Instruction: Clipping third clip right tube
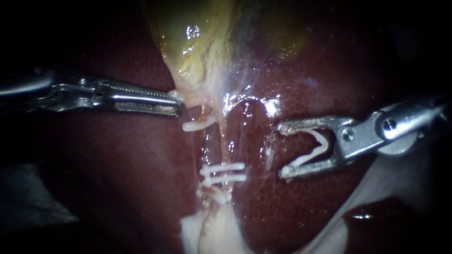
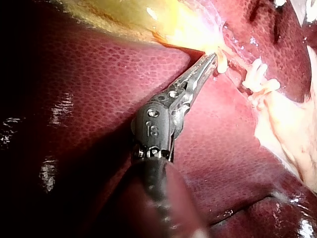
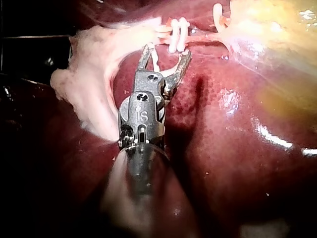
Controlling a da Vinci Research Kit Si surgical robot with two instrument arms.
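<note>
Nearest me, my right instrument [image 1: 281, 151] carries the open clip [image 1: 306, 158]. Its hand stands wide, both jaws seated on the clip's two arms. The mouth faces the tubes but is still apart from them, over bare liver [image 1: 282, 207]. So the clip is loaded and not yet placed.

Beyond it the right tube [image 1: 229, 141] runs pale down from the gallbladder [image 1: 197, 42]. Two closed clips [image 1: 228, 167] already lie side by side across its lower stretch. The run above them looks free, and I judge the third belongs there. A further clip [image 1: 197, 125] sits higher, off to the left.

Farthest, my left instrument [image 1: 180, 109] has its hand narrow, pinching pale tissue at the gallbladder's neck.

Left to do: advance, straddle the tube, close, release.
</note>
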